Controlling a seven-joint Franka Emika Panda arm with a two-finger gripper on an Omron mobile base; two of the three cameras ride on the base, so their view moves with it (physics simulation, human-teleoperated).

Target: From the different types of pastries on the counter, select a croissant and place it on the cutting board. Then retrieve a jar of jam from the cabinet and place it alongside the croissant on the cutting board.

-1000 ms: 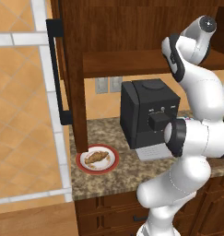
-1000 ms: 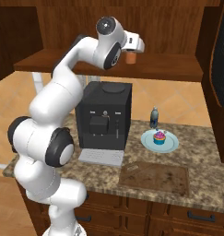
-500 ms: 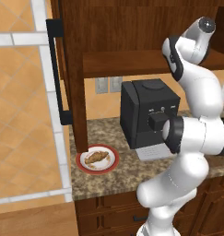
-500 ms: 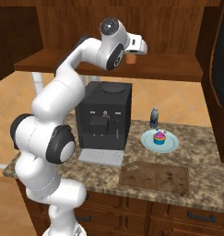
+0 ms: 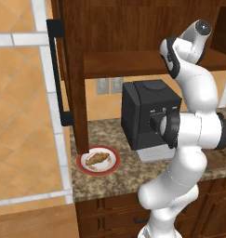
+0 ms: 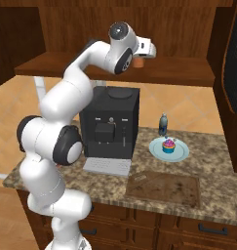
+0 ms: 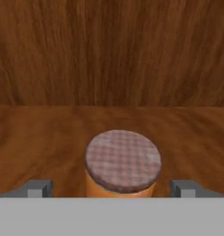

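Hand view: hand spread wide; fingertips flank jar of jam; no contact.

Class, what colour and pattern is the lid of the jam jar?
The lid is reddish-brown with a fine checked weave, shown best in the hand view.

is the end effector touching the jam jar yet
Apart. In the hand view the jar of jam sits centred between the open end effector fingertips, with bare shelf showing on both sides.

The cabinet was grained matt wood; the jar of jam wore a checked, cloth-like lid; the bench was speckled granite.
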